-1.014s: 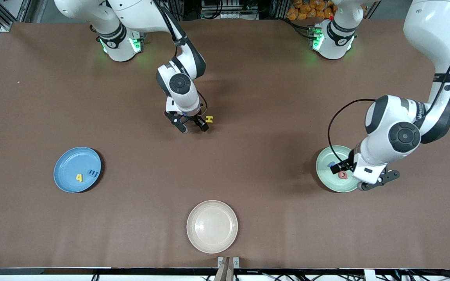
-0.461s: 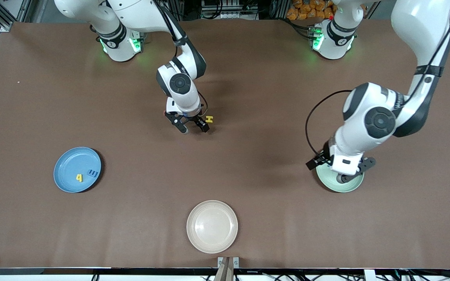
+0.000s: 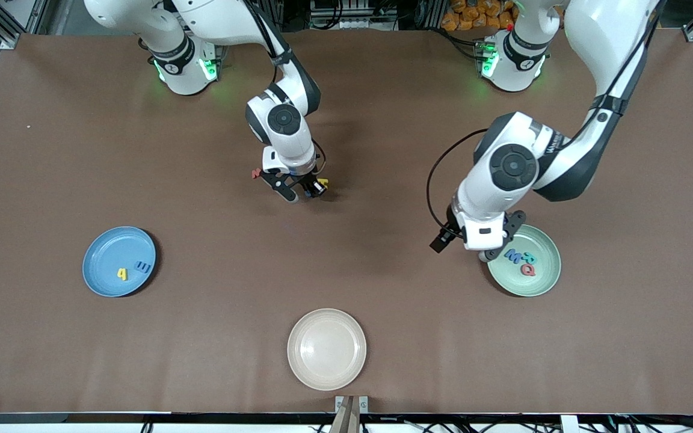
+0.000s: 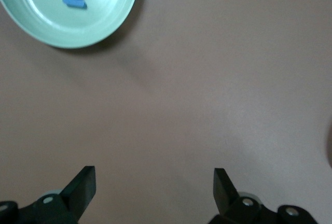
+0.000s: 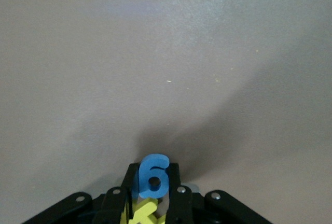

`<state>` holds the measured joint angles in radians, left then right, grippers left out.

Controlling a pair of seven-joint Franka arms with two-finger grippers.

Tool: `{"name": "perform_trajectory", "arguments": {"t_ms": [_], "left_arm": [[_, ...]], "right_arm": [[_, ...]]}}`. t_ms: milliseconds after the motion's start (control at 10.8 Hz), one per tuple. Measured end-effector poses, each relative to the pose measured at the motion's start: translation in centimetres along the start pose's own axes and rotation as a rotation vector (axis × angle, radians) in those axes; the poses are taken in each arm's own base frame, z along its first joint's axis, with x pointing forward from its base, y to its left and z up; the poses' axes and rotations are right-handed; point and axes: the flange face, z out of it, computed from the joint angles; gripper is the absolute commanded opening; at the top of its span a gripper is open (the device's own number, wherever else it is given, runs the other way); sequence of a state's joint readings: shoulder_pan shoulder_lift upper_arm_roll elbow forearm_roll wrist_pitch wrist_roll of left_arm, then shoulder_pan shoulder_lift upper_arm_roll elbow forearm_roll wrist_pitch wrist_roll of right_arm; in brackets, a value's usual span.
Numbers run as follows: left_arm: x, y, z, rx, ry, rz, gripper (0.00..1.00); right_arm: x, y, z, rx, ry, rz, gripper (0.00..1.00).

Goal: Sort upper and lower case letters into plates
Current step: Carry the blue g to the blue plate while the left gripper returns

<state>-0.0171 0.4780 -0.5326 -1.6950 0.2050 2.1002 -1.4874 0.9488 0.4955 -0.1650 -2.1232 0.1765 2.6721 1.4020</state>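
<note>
Around: cream plate (image 3: 326,349) sits well apart from both claws.
Right claw (image 5: 153,195): pinches blue letter (image 5: 153,177), yellow letter (image 5: 142,212) just beside.
Left claw (image 4: 154,187): wide open beside green plate (image 3: 544,273).

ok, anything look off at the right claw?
Yes: right claw is shut on a blue letter with the yellow letter pressed against it under the fingers; both may lift. Left claw hangs open over the table beside the mint plate.
</note>
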Motion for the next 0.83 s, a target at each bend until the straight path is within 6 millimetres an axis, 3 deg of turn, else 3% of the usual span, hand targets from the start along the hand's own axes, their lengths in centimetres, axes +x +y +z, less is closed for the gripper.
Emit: {"name": "perform_trajectory", "arguments": {"t_ms": [184, 369, 553, 830], "left_arm": [[-0.6, 0.1, 0.7, 0.009, -0.007, -0.03, 1.0], [-0.7, 0.2, 0.8, 0.008, -0.008, -0.061, 1.0], [-2.1, 0.6, 1.3, 0.01, -0.013, -0.099, 1.0], [-7.6, 2.2, 3.1, 0.023, -0.034, -0.21, 1.0]], "right_arm": [[1.4, 0.0, -0.1, 0.003, 0.02, 0.008, 0.0], [4.6, -0.4, -1.2, 0.017, 0.065, -0.01, 0.0], [9.8, 0.0, -2.9, 0.006, 0.107, -0.06, 0.0], [20.6, 2.6, -5.5, -0.1, 0.126, -0.164, 0.0]]}}
